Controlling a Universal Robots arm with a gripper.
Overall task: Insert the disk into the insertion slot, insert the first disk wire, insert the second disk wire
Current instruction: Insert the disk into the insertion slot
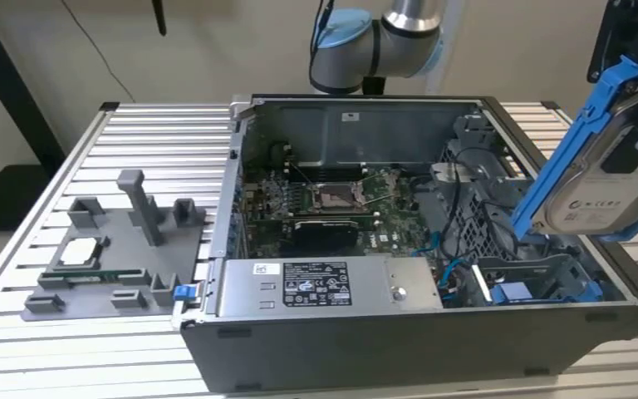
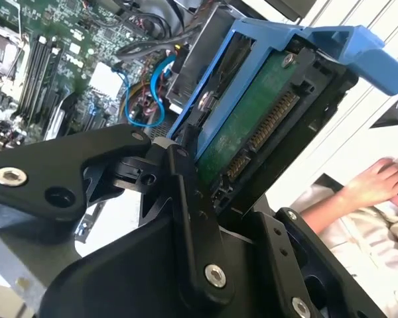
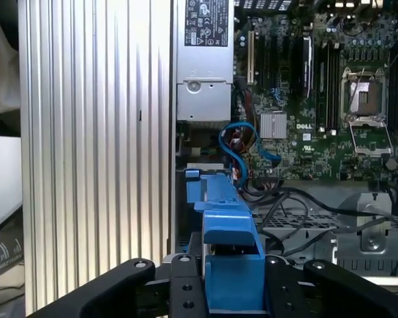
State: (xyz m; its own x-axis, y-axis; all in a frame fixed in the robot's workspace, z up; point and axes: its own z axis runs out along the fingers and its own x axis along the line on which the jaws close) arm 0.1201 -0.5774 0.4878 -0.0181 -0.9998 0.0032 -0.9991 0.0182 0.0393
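Note:
My gripper [image 3: 233, 275] is shut on the disk [image 1: 613, 170], its black fingers [image 2: 186, 199] clamping the blue carrier's end. In the exterior view the disk hangs tilted, label side out, above the right side of the open computer case. Its green circuit board and connector [image 2: 262, 129] show in the second wrist view. The insertion slot [image 1: 547, 274] is the grey metal bay in the case's near right corner, below the disk and apart from it. A looped blue cable [image 3: 242, 142] lies loose beside that bay; I cannot tell which disk wire it is.
The case holds a motherboard [image 1: 331, 199] and a grey power supply [image 1: 319, 287]. A grey fixture [image 1: 109, 258] with small parts sits on the slatted table at the exterior view's left. A person's hand [image 2: 378, 182] rests beyond the table's edge.

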